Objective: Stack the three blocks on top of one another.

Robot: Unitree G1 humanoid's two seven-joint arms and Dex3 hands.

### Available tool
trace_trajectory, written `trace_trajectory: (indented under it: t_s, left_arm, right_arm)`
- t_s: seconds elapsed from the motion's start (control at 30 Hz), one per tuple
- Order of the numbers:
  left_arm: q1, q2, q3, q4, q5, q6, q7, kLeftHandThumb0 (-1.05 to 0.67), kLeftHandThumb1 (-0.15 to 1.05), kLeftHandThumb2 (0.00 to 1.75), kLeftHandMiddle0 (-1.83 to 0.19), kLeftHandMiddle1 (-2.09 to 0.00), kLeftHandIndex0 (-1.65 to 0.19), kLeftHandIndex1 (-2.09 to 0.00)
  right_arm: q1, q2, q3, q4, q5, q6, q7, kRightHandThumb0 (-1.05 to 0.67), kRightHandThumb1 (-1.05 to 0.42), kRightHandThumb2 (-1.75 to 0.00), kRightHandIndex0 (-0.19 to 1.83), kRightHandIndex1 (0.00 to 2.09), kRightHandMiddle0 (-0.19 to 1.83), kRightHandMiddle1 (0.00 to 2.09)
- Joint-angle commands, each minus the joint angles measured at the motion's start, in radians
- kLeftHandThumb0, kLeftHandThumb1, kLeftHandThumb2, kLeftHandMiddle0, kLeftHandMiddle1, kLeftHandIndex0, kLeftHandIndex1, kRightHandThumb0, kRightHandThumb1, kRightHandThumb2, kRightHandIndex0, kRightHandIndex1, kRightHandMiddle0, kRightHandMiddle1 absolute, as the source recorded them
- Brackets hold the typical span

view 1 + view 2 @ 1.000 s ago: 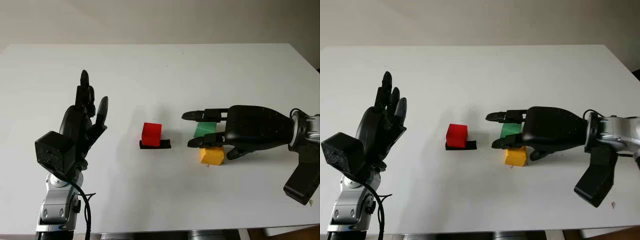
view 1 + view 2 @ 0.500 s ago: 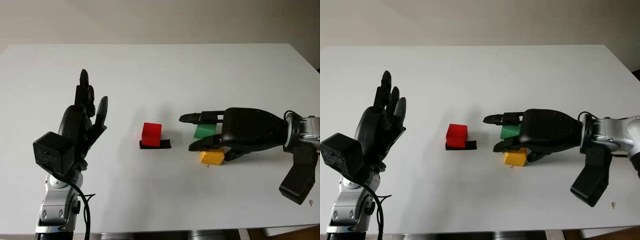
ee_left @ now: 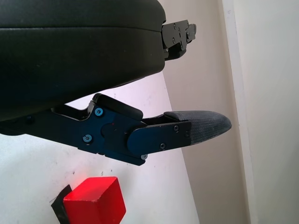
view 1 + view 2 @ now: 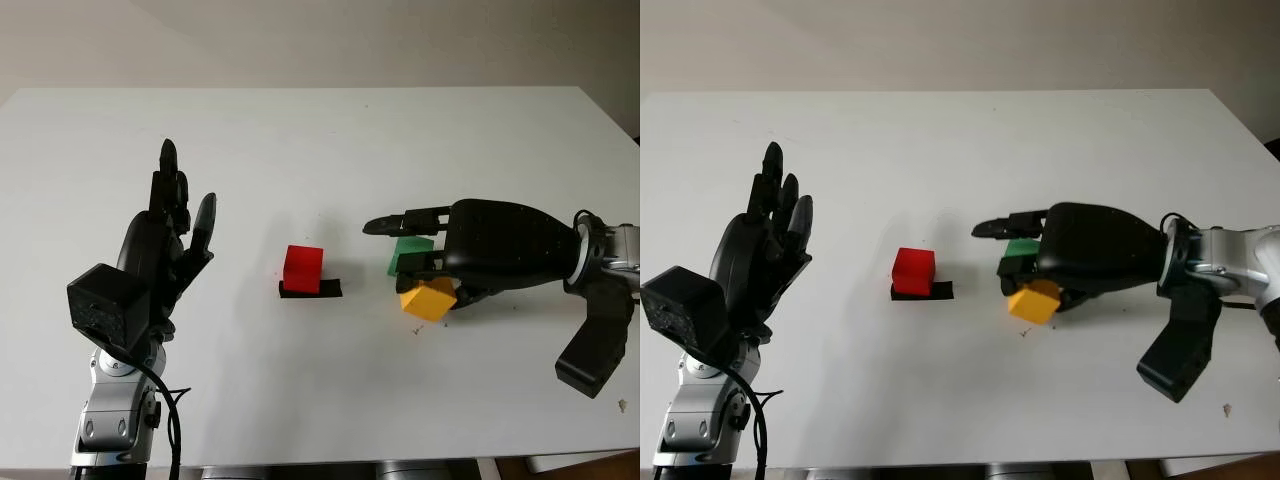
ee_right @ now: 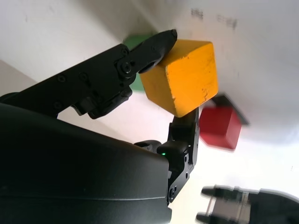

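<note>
The yellow block [image 4: 428, 298] is tilted and held just above the white table [image 4: 300, 140], right of centre. My right hand [image 4: 415, 275] is shut on the yellow block [image 5: 182, 77], with one finger on its upper edge and the thumb below. The green block [image 4: 406, 254] sits on the table right behind it, partly hidden by the fingers. The red block [image 4: 302, 268] stands at the table's centre on a black tape mark [image 4: 330, 290], a short way left of the right hand. My left hand [image 4: 175, 215] is open and raised at the left, well away from the blocks.
The table's right edge [image 4: 610, 120] runs close behind the right forearm [image 4: 600, 330]. Bare table surface lies in front of the blocks and between the red block and the left hand.
The right hand's fingers have closed on the yellow block, and the block has come up off the table and tilted. The left hand, the red block and the green block have stayed put.
</note>
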Motion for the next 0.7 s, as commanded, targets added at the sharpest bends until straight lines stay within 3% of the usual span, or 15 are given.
trace_trajectory:
  t_s: [0.0,0.1,0.27,0.5,0.67]
  left_arm:
    - [0.003,-0.006,-0.003,-0.006,0.006,-0.003,0.01,-0.75,1.05,0.55,0.15,-0.06,0.18,-0.06]
    - [0.002,-0.008,-0.005,-0.005,0.009,-0.002,0.016,-0.76,1.05,0.54,0.14,-0.06,0.17,-0.06]
    - [0.005,-0.013,-0.005,-0.003,0.009,-0.012,0.018,-0.76,1.05,0.54,0.15,-0.05,0.17,-0.06]
    - [0.011,-0.014,-0.002,-0.013,0.0,-0.002,0.015,-0.77,1.05,0.54,0.17,-0.05,0.19,-0.04]
    - [0.013,-0.011,-0.004,-0.013,0.008,-0.01,0.017,-0.77,1.05,0.54,0.18,-0.05,0.18,-0.03]
  right_arm:
    - [-0.013,0.017,-0.035,-0.035,0.118,0.024,0.069,-0.41,-0.84,-0.06,0.34,0.06,0.5,1.22]
    - [0.027,0.048,-0.059,-0.086,0.381,0.11,0.226,-0.41,-0.88,-0.07,0.35,0.06,0.53,1.19]
    - [0.107,0.107,-0.112,-0.266,0.739,0.38,0.483,-0.41,-0.9,-0.06,0.32,0.05,0.52,1.24]
    - [0.156,0.25,-0.182,-0.448,0.973,0.749,0.665,-0.37,-0.93,-0.06,0.25,0.02,0.39,1.4]
    - [0.167,0.351,-0.196,-0.53,1.023,1.043,0.715,-0.41,-0.96,-0.06,0.19,0.0,0.31,1.43]
